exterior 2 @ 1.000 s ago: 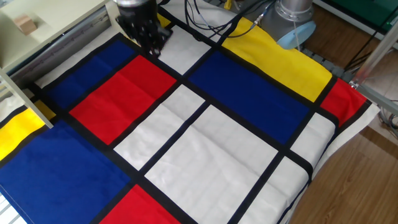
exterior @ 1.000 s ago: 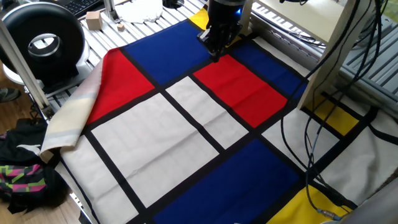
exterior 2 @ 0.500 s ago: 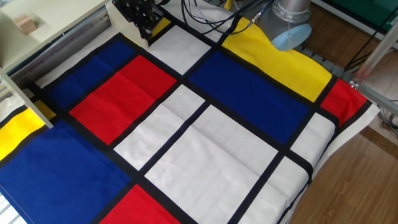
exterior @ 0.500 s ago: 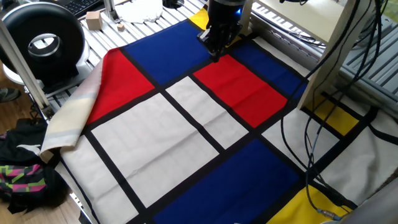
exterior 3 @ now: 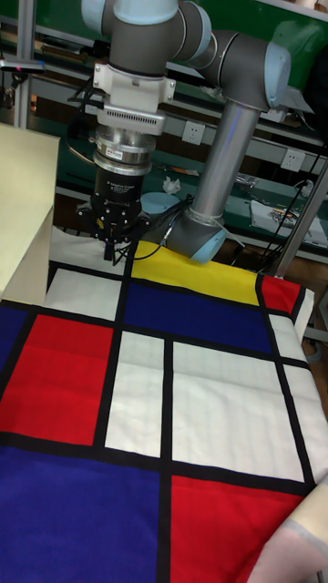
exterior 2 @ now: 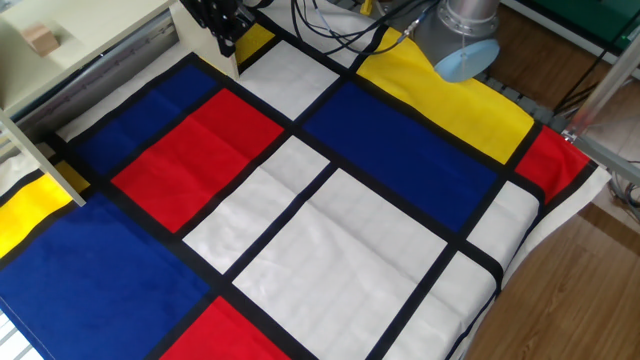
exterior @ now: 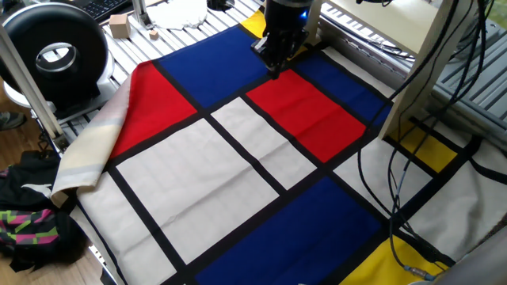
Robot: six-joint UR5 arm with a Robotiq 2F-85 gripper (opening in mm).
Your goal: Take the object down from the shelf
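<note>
The object sits on the shelf, untouched, well apart from the gripper. Over the last second the gripper has drifted toward the shelf side. Its fingers look drawn close together with nothing between them. I'd judge the approach is under way; the grasp is yet to come.

A cloth of red, blue, white and yellow rectangles with black bands is spread over the bench. A black ring-shaped device is seen upper left, a small pale wooden cube beside it.
</note>
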